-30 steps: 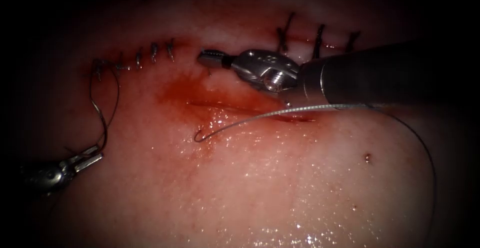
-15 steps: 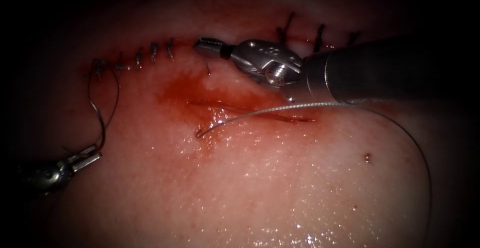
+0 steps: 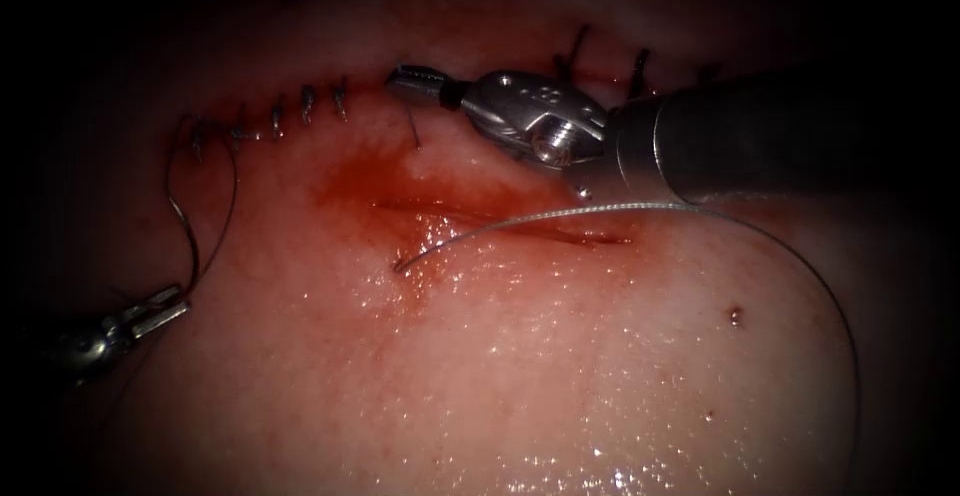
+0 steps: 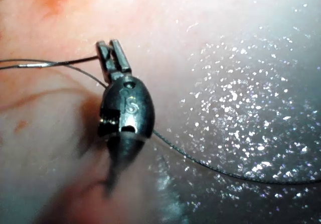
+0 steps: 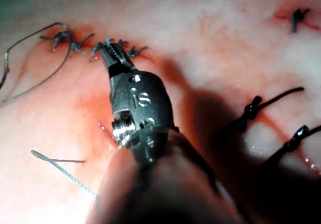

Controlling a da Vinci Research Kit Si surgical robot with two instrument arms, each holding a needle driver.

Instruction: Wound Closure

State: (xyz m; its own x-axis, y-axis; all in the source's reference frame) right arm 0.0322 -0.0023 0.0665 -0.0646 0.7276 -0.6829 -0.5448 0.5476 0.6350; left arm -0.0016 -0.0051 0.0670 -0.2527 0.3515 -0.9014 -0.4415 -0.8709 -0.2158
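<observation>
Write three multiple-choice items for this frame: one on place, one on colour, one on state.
1. Where is the tip of the silver metal right gripper?
A. Above the open slit-like cut, by the row of small dark stitches
B. Below the cut, on glistening tissue
C. Beside the other tool

2. What colour is the fluid around the cut?
A. Clear
B. Red
C. Black

3. The small metal left gripper is:
A. Open and empty
B. Shut on tissue
C. Shut on the curved needle

Key:
1 A: it sits above the cut, shut on a thin dark strand.
2 B: a red stain surrounds the cut.
3 C: the left wrist view shows the needle clamped in it.
</observation>
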